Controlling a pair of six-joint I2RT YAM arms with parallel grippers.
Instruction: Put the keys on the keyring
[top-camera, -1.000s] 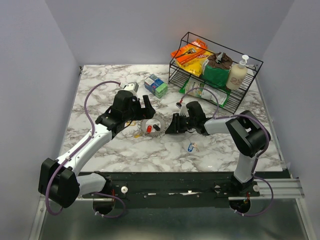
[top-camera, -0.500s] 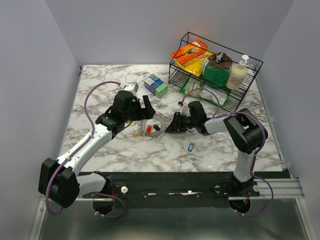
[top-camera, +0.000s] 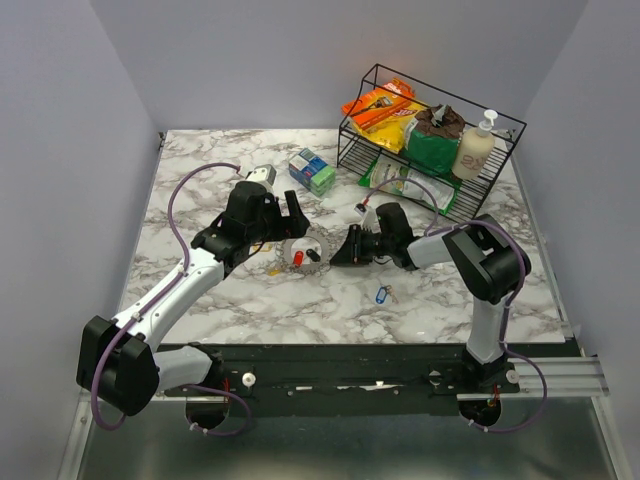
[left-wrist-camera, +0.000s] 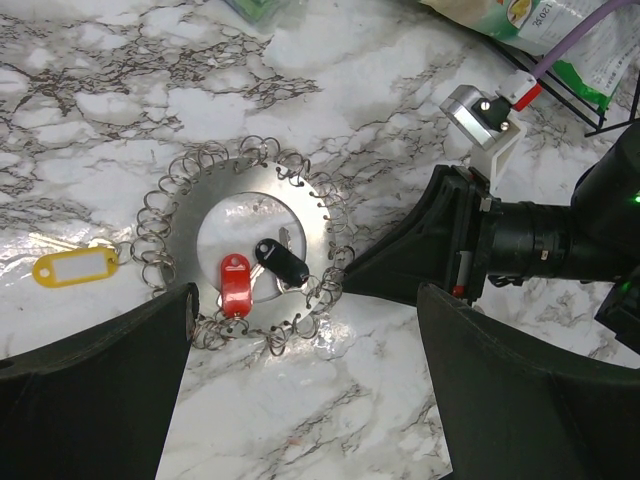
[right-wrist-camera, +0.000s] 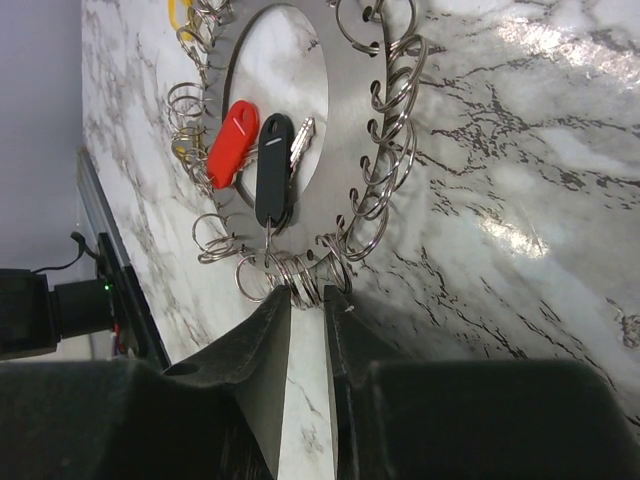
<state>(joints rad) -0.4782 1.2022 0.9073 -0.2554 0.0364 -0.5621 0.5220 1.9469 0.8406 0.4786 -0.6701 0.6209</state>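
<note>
1. Hovering wide open above the flat-lying keyring (left-wrist-camera: 200, 190) with the left gripper (left-wrist-camera: 305, 300).
2. Pinching its edge coils with the right gripper (right-wrist-camera: 306, 292), jaws almost shut.
3. Inside the hole, red key (left-wrist-camera: 234, 285) and black key (left-wrist-camera: 282, 262), with the red one's blade out of sight.

From above, the silvery disc-shaped keyring (top-camera: 320, 247), fringed with coiled wire loops, is partly covered by the left tool (top-camera: 290, 230). The blade of the red-headed key (top-camera: 298, 258) is too small to be made out. In the left wrist view, the left tool's dark fingers (left-wrist-camera: 90, 390) are cut off by the lower edge, and a green-and-white printed packet (left-wrist-camera: 520, 25) by the upper. In the right wrist view, the keyring's far rim is cropped at the top and only a sliver of the yellow-tagged key (right-wrist-camera: 180, 12) is shown. Whether wire is pinched by the right tool (right-wrist-camera: 306, 296) cannot be told.
</note>
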